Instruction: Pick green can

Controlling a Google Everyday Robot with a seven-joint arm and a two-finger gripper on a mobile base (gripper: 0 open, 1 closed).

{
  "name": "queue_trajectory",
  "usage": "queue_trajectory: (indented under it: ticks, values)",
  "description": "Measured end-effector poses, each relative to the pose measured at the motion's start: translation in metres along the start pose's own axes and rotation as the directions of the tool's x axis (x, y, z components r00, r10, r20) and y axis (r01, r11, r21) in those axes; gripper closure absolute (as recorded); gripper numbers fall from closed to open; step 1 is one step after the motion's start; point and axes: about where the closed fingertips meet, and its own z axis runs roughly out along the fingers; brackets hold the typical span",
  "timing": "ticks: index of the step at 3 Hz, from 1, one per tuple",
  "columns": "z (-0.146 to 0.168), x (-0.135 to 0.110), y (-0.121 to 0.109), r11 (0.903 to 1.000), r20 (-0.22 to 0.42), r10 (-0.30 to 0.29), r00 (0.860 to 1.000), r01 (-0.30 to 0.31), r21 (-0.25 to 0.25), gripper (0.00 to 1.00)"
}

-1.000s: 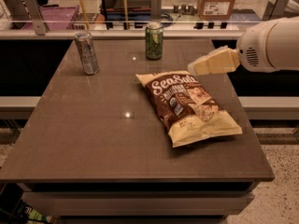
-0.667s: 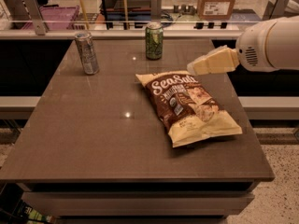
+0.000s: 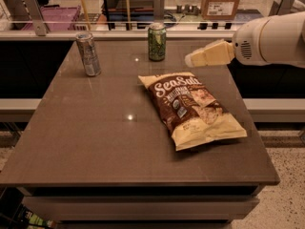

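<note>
The green can (image 3: 156,42) stands upright near the far edge of the brown table (image 3: 95,142), in the middle. It has a green body with pale print and a silver top. My gripper (image 3: 191,60) reaches in from the right on a white arm. Its pale tip hovers above the table, right of the green can and a little nearer to me, apart from it.
A taller, slim silver-grey can (image 3: 88,54) stands at the far left of the table. A brown and cream chip bag (image 3: 190,108) lies flat right of centre. Behind the table are a rail, a purple crate (image 3: 59,17) and a cardboard box (image 3: 222,0).
</note>
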Motion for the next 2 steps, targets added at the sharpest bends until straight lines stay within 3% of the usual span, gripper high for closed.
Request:
queue_trajectory:
  ticks: [2]
  values:
    - [0.044, -0.009, -0.006, 0.9991, 0.058, 0.043, 0.997, -0.044, 0.001, 0.00]
